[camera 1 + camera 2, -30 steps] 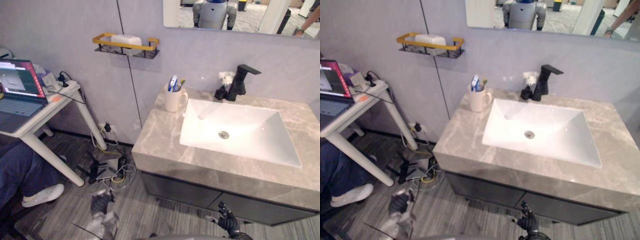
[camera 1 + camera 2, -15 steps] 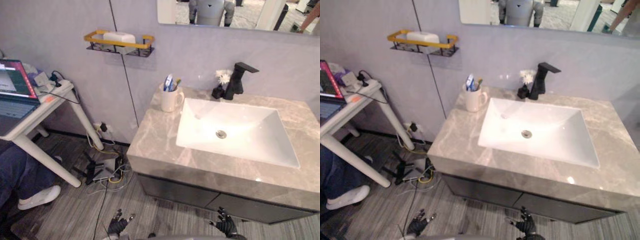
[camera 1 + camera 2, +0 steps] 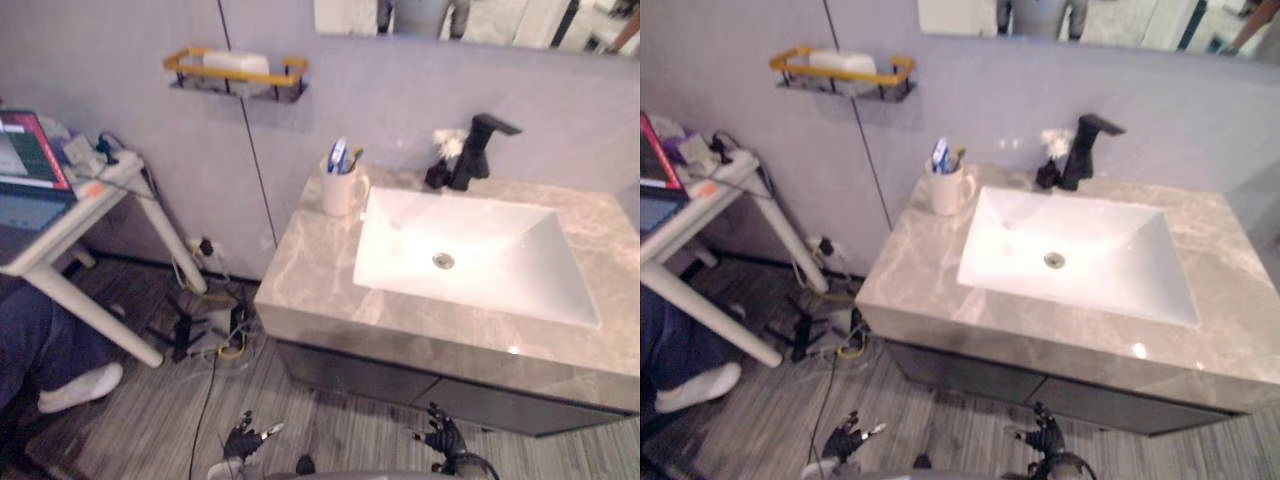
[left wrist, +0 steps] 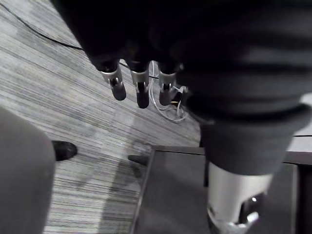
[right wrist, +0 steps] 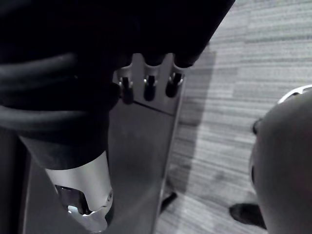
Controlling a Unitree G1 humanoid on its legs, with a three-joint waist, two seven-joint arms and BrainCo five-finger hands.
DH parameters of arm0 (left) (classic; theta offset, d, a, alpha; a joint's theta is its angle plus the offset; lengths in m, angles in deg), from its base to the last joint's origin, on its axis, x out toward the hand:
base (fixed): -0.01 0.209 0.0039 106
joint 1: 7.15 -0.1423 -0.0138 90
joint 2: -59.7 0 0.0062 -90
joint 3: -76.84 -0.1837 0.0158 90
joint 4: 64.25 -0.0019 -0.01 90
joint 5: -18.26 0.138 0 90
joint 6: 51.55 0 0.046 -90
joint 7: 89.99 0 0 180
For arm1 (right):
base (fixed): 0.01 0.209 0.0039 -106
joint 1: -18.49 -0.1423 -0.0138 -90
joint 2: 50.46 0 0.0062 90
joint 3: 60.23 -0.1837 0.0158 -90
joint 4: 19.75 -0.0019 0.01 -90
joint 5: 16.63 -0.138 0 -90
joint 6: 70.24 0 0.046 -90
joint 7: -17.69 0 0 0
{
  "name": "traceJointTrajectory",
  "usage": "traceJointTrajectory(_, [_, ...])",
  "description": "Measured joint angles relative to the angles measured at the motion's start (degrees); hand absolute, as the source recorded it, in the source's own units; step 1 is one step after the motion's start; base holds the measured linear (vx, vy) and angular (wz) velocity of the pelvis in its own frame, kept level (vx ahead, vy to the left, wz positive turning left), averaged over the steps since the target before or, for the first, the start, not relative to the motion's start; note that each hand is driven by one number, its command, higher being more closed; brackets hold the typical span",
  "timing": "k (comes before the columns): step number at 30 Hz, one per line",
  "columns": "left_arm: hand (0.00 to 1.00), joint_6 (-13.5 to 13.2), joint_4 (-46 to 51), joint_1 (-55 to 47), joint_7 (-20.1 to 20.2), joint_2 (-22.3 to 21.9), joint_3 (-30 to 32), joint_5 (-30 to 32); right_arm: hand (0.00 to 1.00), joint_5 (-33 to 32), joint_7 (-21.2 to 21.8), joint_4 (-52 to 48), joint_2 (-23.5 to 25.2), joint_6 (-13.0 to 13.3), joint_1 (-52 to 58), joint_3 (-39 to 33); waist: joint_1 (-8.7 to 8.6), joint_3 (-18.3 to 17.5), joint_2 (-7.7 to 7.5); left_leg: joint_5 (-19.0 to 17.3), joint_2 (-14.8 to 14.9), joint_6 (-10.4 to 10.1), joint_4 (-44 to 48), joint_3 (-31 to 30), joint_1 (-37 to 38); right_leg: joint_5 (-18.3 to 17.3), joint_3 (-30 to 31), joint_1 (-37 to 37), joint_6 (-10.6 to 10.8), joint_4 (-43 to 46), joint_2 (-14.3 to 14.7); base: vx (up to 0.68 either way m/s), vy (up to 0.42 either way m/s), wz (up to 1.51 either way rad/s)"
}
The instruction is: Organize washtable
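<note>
The washtable's grey marble counter point(image 3: 318, 282) holds a white basin point(image 3: 520, 270) with a black tap point(image 3: 478, 146) behind it. A white mug point(image 3: 340, 192) with toothbrushes point(image 3: 340, 154) stands at the counter's back left corner. A small white tuft point(image 3: 448, 146) sits beside the tap. On the wall, a yellow shelf point(image 3: 236, 76) carries a white block point(image 3: 230, 60). My left hand point(image 3: 243, 440) and right hand point(image 3: 440, 437) hang low over the floor, in front of the cabinet. The fingers point(image 4: 142, 90) of the left and the fingers point(image 5: 148, 86) of the right are straight and hold nothing.
A dark cabinet point(image 3: 400, 380) fills the space under the counter. To the left stands a white side table point(image 3: 70, 215) with a laptop point(image 3: 25, 165). A person's leg and white shoe point(image 3: 80, 385) show beneath it. Cables point(image 3: 215, 330) lie on the floor by the wall.
My left hand's fingers have gone from curled to straight, and the hand now hangs nearer the middle. The whole view has shifted a little. The right hand stays as it was.
</note>
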Motion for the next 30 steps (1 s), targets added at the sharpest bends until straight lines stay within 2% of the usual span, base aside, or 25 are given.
traceJointTrajectory(1, [0.0,0.2,0.1,0.8,-0.1,0.4,-0.8,0.3,0.0,0.0,0.1,-0.3,0.2,-0.2,0.3,0.7,0.2,1.0,-0.18,-0.2,-0.1,0.3,1.1,-3.0,-1.9,-0.3,4.0,-1.6,0.1,3.4,0.2,-0.09,-0.021,1.22])
traceJointTrajectory(2, [0.0,0.3,0.3,0.9,-0.1,0.5,-0.8,0.4,0.0,0.0,0.1,-0.4,0.3,-0.3,0.3,0.8,0.33,1.0,-0.29,0.0,-0.1,0.3,1.4,-4.2,-2.6,-0.9,5.5,-2.1,0.3,4.6,0.2,0.0,-0.085,1.39])
traceJointTrajectory(4, [0.0,0.4,0.8,1.2,-0.3,0.9,-0.8,1.1,0.0,0.0,0.2,-2.9,1.0,-0.8,1.8,1.3,0.89,1.3,-0.92,0.4,-0.7,0.0,4.2,-8.9,-4.4,-3.7,10.1,-2.7,-0.8,11.9,-0.5,0.05,-0.151,1.29])
traceJointTrajectory(5, [0.0,0.4,0.8,1.3,-0.4,0.9,-0.8,1.4,0.0,0.0,0.3,-3.8,1.2,-0.8,1.9,1.9,1.11,1.3,-0.95,0.4,-0.8,-0.2,5.6,-9.9,-5.4,-3.8,11.0,-2.7,-0.7,13.1,-0.8,0.02,-0.143,0.96])
traceJointTrajectory(6, [0.0,0.4,1.0,1.9,-0.5,0.8,-0.8,1.4,0.0,0.0,0.3,-5.3,1.5,-0.7,2.0,2.8,1.88,1.2,-1.07,0.0,-0.7,-1.1,7.7,-11.3,-6.9,-3.8,12.4,-2.4,-0.7,13.7,-1.3,-0.04,-0.219,0.74])
traceJointTrajectory(7, [0.0,0.4,1.3,2.0,-0.7,0.9,-0.9,1.6,0.0,-0.1,0.4,-6.8,2.2,-0.7,1.6,3.5,2.77,0.8,-1.83,-0.3,-0.6,-2.2,10.0,-12.7,-8.8,-3.8,13.9,-1.3,-0.5,12.3,-2.1,-0.09,-0.31,0.67])
traceJointTrajectory(8, [0.0,0.4,2.3,2.0,-0.8,0.9,-0.9,1.9,0.0,-0.3,0.4,-6.9,3.1,-0.6,0.3,4.0,3.55,0.4,-2.27,-0.6,-0.4,-3.5,12.1,-13.4,-11.1,-6.0,14.3,0.0,3.3,8.6,-1.9,-0.13,-0.351,0.56])
traceJointTrajectory(9, [0.0,0.5,2.7,2.1,-1.0,0.8,-1.0,1.9,0.0,-0.6,0.3,-6.9,3.2,-0.6,-0.5,4.5,3.62,0.4,-2.31,-0.4,-0.2,-4.0,12.7,-14.1,-12.1,-7.6,12.7,1.0,4.4,6.6,-1.8,-0.18,-0.372,0.34])
traceJointTrajectory(10, [0.0,0.5,3.2,2.5,-1.5,0.4,-1.2,1.9,0.0,-0.9,0.3,-6.9,3.2,-0.6,-2.3,5.1,4.6,0.6,-2.03,0.6,0.6,-5.8,12.2,-14.8,-13.6,-10.6,10.1,1.3,4.0,3.8,-1.1,-0.23,-0.401,0.44])
traceJointTrajectory(11, [0.0,0.8,2.9,3.4,-1.9,-1.1,-1.4,1.9,0.0,-1.5,0.0,-6.9,3.0,-0.6,-3.8,5.1,4.55,1.7,0.37,1.8,2.3,-7.1,11.5,-17.2,-14.2,-11.6,7.8,1.4,3.4,3.9,0.7,-0.25,-0.379,0.52])
traceJointTrajectory(12, [0.0,0.8,3.0,3.6,-2.3,-1.6,-1.9,1.9,0.0,-1.8,0.0,-6.9,2.8,-0.6,-3.8,5.1,4.45,2.2,1.19,2.6,3.1,-6.9,10.6,-17.9,-14.1,-11.8,6.4,1.7,3.0,4.4,1.6,-0.28,-0.34,0.92])
traceJointTrajectory(13, [0.0,0.8,3.1,3.8,-2.6,-2.2,-3.2,2.0,0.0,-2.2,-0.3,-6.9,2.0,-0.6,-3.7,5.2,4.41,2.4,2.62,2.7,5.2,-5.8,7.9,-16.5,-13.9,-12.6,3.2,1.7,1.3,6.0,3.4,-0.31,-0.345,1.3])
traceJointTrajectory(14, [0.0,0.8,3.1,4.2,-2.7,-2.5,-4.0,2.5,0.0,-2.1,-1.0,-6.8,2.0,-0.6,-3.4,5.9,3.33,2.8,2.46,1.7,7.3,-4.4,5.4,-13.5,-13.8,-12.5,0.0,2.1,-0.3,5.9,3.8,-0.33,-0.365,1.45])
traceJointTrajectory(15, [0.0,0.9,2.9,5.0,-2.7,-2.8,-4.4,2.5,0.0,-2.1,-1.3,-6.7,1.7,-0.6,-3.7,6.0,3.08,3.0,2.74,1.5,8.7,-4.1,4.8,-9.6,-14.7,-11.9,-2.8,2.0,-1.4,5.3,3.8,-0.29,-0.305,1.38])
traceJointTrajectory(17, [0.0,1.3,2.7,5.9,-2.7,-3.3,-6.2,2.6,0.0,-2.1,-1.9,-6.7,1.2,-0.6,-4.1,5.8,2.99,3.4,2.12,1.7,8.4,-4.4,7.1,-3.0,-16.2,-10.6,-6.7,1.7,-3.3,4.0,2.8,-0.2,-0.159,1.11])
traceJointTrajectory(18, [0.0,1.3,2.6,6.4,-2.6,-3.4,-8.2,2.6,0.0,-2.1,-2.1,-6.6,1.1,-0.6,-4.2,5.6,2.83,3.5,1.28,1.7,7.0,-4.3,11.3,0.2,-16.5,-9.7,-9.7,1.7,-3.7,3.2,1.4,-0.15,-0.114,1.35])
traceJointTrajectory(20, [0.0,1.3,1.3,7.5,-2.5,-3.3,-10.3,3.5,0.0,-2.1,-2.1,-6.0,0.8,-0.6,-5.0,5.4,1.58,3.6,0.65,1.0,6.6,-3.3,19.3,6.4,-16.3,-8.6,-14.1,1.6,-3.9,2.2,-0.2,-0.12,-0.065,1.33])
traceJointTrajectory(21, [0.0,1.5,0.2,7.5,-2.5,-3.3,-10.8,4.5,0.0,-2.1,-2.1,-5.1,0.8,-0.6,-5.4,5.4,0.77,3.7,0.59,-3.0,7.7,-1.0,21.7,11.2,-14.5,-8.1,-16.4,1.6,-3.4,1.9,-0.8,-0.11,0.019,1.08])
traceJointTrajectory(22, [0.0,1.5,-0.2,7.5,-2.4,-3.2,-11.1,4.9,0.0,-2.1,-2.2,-4.1,0.8,-0.6,-5.8,5.4,0.16,3.7,0.66,-5.2,8.8,-0.5,22.8,14.2,-13.4,-7.8,-18.0,1.4,-3.3,1.9,-1.2,-0.12,0.085,1.14])
traceJointTrajectory(24, [0.0,1.5,-0.6,8.2,-2.4,-2.8,-12.7,6.1,0.0,-2.1,-2.1,-2.8,0.9,-0.6,-5.5,4.4,0.21,3.5,1.3,-7.5,9.6,1.3,23.3,18.7,-13.0,-7.2,-21.2,2.6,-2.2,1.9,-1.8,-0.09,0.138,0.81])
traceJointTrajectory(25, [0.0,1.5,-0.8,7.8,-2.3,-2.5,-13.3,6.6,0.0,-2.1,-2.0,-1.7,0.9,-0.6,-5.3,3.8,0.2,3.5,1.06,-7.4,8.5,1.3,20.5,19.0,-11.4,-6.6,-21.6,4.2,-0.8,0.4,-1.5,-0.09,0.152,0.55])
traceJointTrajectory(26, [0.0,1.5,-0.8,7.6,-2.3,-2.3,-14.2,7.0,0.0,-2.1,-2.0,-1.5,1.4,-0.7,-4.6,3.5,0.29,3.6,1.01,-5.5,6.6,1.0,16.2,18.9,-9.5,-5.8,-21.7,5.1,0.0,-2.3,-1.4,-0.09,0.148,0.4])
traceJointTrajectory(28, [0.0,1.5,-0.7,6.8,-2.2,-1.3,-15.0,8.0,0.0,-2.1,-1.6,-1.8,1.4,-0.6,-3.9,3.6,0.07,2.3,0.21,-1.2,3.3,1.2,6.1,18.0,-5.8,-4.2,-19.9,5.8,-0.1,-6.5,-0.9,-0.11,0.143,0.36])
traceJointTrajectory(29, [0.0,1.5,-0.9,6.8,-2.0,-0.9,-15.2,8.6,0.0,-2.0,-1.5,-1.7,1.1,-0.6,-3.8,3.3,-0.05,2.2,0.74,0.9,2.0,0.9,1.6,17.5,-4.6,-3.2,-19.7,5.7,0.1,-7.5,-0.7,-0.13,0.141,0.39])
traceJointTrajectory(30, [0.0,1.5,-1.1,6.8,-1.8,-0.7,-15.4,8.7,0.0,-2.0,-1.4,-1.6,1.0,-0.6,-3.9,3.3,-0.05,2.3,1.03,1.5,1.5,0.9,0.0,17.4,-4.2,-2.7,-19.6,5.7,0.4,-8.1,-0.7,-0.12,0.13,0.29])
